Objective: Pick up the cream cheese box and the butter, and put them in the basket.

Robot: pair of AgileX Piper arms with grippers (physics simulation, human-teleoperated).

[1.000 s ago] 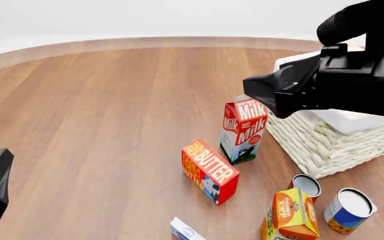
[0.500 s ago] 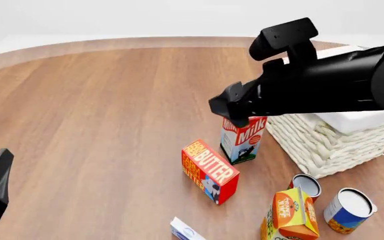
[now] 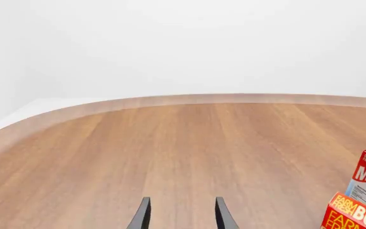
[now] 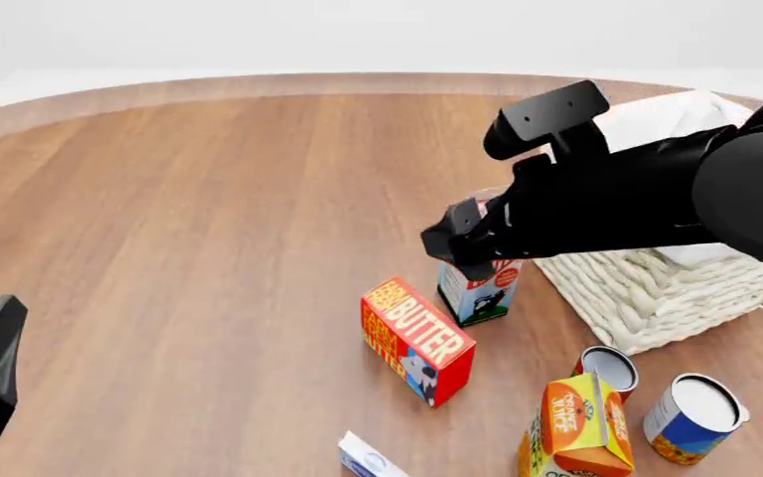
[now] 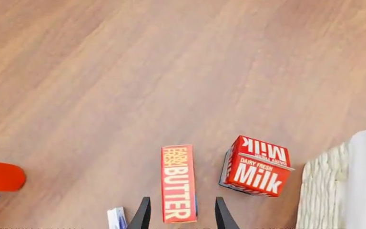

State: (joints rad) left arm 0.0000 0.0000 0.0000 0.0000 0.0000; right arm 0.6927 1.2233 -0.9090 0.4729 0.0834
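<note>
Right arm has swung out from over the basket and dropped lower since a sec ago, so its end effector now hangs above the counter right in front of the milk carton, partly blocking it in the front view. Nothing else moved afaict.

Right end effector: fingers are parted w/ a clear gap and nothing between them. Wrist cam looks straight down and the butter sits lined up w/ that gap, below it, not touched yet. Butter is lying flat on the counter, just beside the milk carton on its left and a bit nearer the arms, cow pic at its near end.

Left end effector: fingers apart too, empty, just bare wood in front of it. In the front view only a dark bit of the left arm shows at the left edge, well apart from everything.

Cream cheese box is at the very bottom edge of the front view, near side of the butter, mostly cut off. White w/ a blue oval mark, that's all I can make out.

Basket sits on the right, past the milk carton, white cloth lining folded over the rim. Nearer the arms, in front of the basket: orange juice carton and two cans, one smaller, one w/ a blue/yellow label.
</note>
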